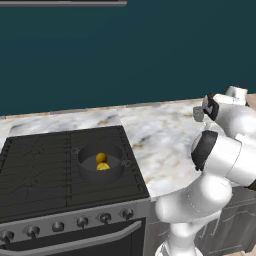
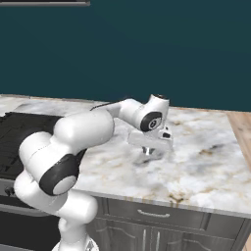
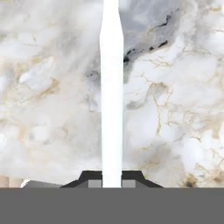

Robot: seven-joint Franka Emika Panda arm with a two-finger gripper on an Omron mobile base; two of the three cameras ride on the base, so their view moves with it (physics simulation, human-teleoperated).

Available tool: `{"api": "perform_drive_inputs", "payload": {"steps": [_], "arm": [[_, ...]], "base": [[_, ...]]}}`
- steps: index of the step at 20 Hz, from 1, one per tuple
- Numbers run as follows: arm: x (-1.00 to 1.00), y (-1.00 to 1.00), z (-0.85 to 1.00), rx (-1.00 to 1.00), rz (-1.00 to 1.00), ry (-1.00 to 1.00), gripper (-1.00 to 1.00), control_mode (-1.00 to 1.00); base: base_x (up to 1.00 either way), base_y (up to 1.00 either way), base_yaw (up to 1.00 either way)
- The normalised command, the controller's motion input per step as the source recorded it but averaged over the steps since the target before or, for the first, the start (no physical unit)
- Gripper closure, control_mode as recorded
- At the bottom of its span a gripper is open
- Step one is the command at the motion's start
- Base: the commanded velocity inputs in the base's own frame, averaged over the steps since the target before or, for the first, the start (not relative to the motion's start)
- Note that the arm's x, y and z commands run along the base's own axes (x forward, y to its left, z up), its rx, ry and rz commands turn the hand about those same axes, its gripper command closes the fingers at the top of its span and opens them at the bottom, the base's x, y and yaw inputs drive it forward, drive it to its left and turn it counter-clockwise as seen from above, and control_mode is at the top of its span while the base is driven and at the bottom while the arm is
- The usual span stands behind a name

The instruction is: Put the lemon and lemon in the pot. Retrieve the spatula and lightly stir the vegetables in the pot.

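No brand, label or writing can be read on anything here.

Two lemons (image 1: pixel 102 161) lie inside the pot (image 1: pixel 84 165), one just behind the other and touching or nearly so. There is one pot, a low dark grey one, standing on the right part of the black stove (image 1: pixel 40 170). Six round knobs (image 1: pixel 82 221) line the stove's front panel, with one long bar handle below them.

To the right of the stove runs the marble bench (image 2: pixel 206 162), white with tan and grey veins. The arm reaches out over it, well apart from the pot. In the right base view the end effector (image 2: pixel 148 151) sits low over the bench, pointing down at the stone.

In the hand view the end effector (image 3: pixel 112 183) is clenched on the spatula (image 3: pixel 111 96): the two dark fingertips (image 3: pixel 92 178) press against the pale handle from either side at the bottom of the picture. There is one spatula. Its slim white handle runs straight up the middle of that view, widening a little along the way and narrowing again near the top edge, with the marble behind it. Its blade cannot be made out.
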Motion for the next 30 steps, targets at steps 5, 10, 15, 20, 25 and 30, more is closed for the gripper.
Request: {"api": "perform_drive_inputs", "payload": {"steps": [5,10,15,20,25,30], "arm": [[-0.5,0.46,0.96,0.01,0.0,0.08,1.0,-1.0],[-0.56,0.44,0.53,0.0,0.0,0.03,1.0,-1.0],[-0.54,0.61,0.41,0.0,0.0,0.01,1.0,-1.0],[-0.02,0.86,0.55,-0.06,0.16,0.09,1.0,-1.0],[0.29,0.73,0.36,-0.13,0.34,0.27,1.0,-1.0],[0.34,0.62,0.14,-0.14,0.42,0.32,1.0,-1.0]], "base": [[0.0,0.0,0.0],[0.0,0.0,0.0],[0.0,0.0,0.0],[0.0,0.0,0.0],[0.0,0.0,0.0],[0.0,0.0,0.0]]}}
